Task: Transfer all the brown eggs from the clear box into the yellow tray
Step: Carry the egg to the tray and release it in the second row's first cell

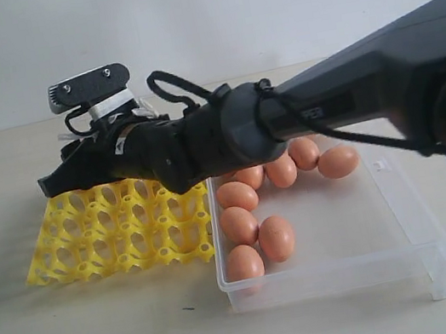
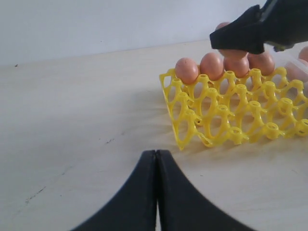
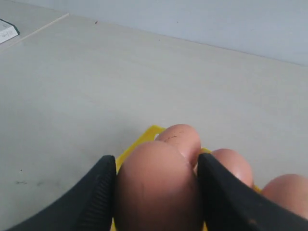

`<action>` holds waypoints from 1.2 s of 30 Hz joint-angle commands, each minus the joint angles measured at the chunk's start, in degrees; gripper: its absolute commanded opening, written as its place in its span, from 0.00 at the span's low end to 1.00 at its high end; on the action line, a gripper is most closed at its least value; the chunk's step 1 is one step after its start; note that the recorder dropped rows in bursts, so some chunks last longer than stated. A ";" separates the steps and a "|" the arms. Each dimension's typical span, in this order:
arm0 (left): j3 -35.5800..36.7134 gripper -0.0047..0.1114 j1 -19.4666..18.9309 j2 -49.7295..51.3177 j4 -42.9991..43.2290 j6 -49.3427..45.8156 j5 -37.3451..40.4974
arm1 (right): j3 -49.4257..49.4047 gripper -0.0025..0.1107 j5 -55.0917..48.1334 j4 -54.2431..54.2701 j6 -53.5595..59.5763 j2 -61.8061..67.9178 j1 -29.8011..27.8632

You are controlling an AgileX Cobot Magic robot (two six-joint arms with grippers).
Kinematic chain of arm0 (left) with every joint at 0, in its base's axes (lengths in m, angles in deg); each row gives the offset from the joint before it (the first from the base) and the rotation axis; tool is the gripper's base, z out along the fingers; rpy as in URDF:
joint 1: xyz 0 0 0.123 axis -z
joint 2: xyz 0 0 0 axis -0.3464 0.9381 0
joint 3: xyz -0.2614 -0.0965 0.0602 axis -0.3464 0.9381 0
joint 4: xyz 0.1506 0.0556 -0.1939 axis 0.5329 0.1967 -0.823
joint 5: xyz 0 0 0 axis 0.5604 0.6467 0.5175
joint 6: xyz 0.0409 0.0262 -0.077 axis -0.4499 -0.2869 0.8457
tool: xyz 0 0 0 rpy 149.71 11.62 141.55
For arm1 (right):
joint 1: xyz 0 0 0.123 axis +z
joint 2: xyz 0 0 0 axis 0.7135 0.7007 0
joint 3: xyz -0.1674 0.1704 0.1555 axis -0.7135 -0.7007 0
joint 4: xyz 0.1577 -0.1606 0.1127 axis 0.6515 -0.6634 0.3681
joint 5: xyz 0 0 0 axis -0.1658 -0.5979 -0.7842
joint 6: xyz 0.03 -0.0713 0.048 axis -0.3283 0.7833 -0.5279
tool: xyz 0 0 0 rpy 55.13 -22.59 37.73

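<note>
While the left gripper (image 2: pixel 156 156) is idling over bare tabletop at the left, its fingers pressing together with nothing between them, it is probably keeping clear so its partner is getting free run of the tray. Next along, the yellow tray (image 1: pixel 89 242) is sitting flat on the tabletop. Four brown eggs (image 2: pixel 186 70) are standing in the cups of its far row, each resting end-up with its long axis pointing roughly vertical, because the cups are cradling them that way. Above that row the right gripper (image 2: pixel 231 38) is hovering, its fingers (image 3: pixel 96 192) standing fairly wide and pinching a fifth egg (image 3: pixel 156 192) across its narrow waist. That hold is likely sparing the shell and leaving an end free for going into a cup. Its long axis is seemingly running along the fingers, one rounded end facing the wrist camera, though which end is the blunt one is not showing. Farther right, just beside the tray, the clear box (image 1: pixel 389 228) is holding the remaining eggs (image 1: pixel 276 238), about eight. They are lying on their sides, mostly in the half nearer the tray, their long axes pointing every which way.
</note>
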 commanded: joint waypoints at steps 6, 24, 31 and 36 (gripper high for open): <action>-0.23 0.04 0.25 -0.32 0.12 0.01 -0.45 | 10.60 0.02 -2.49 -2.36 -3.50 7.43 0.34; -0.23 0.04 0.25 -0.32 0.12 0.01 -0.45 | 11.38 0.02 -2.83 -3.44 -4.69 8.82 2.03; -0.23 0.04 0.25 -0.32 0.12 0.01 -0.45 | 11.51 0.34 -3.83 -3.44 -4.69 9.05 2.03; -0.23 0.04 0.25 -0.32 0.12 0.01 -0.45 | 11.51 0.59 -3.94 -3.44 -4.69 9.05 2.03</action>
